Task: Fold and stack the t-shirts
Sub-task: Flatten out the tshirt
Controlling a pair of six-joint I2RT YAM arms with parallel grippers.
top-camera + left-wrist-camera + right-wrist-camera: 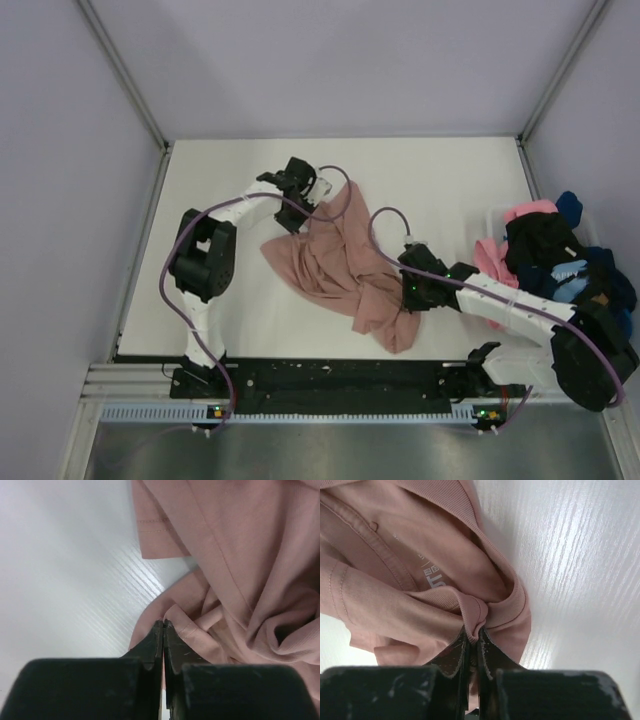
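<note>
A dusty pink t-shirt (335,265) is seen crumpled in the middle of the tabletop (430,180). Its hem is pinched tight by the left hand (163,626), its ribbed collar by the right hand (474,632). Inside the neck, white print (434,576) cannot be read. At the right edge other t-shirts (560,255) are heaped.

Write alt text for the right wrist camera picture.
The right gripper is shut on the ribbed neckband of a crumpled dusty rose-pink cloth t-shirt, its printed neck label showing. White wood-grain table fills the right side.
</note>
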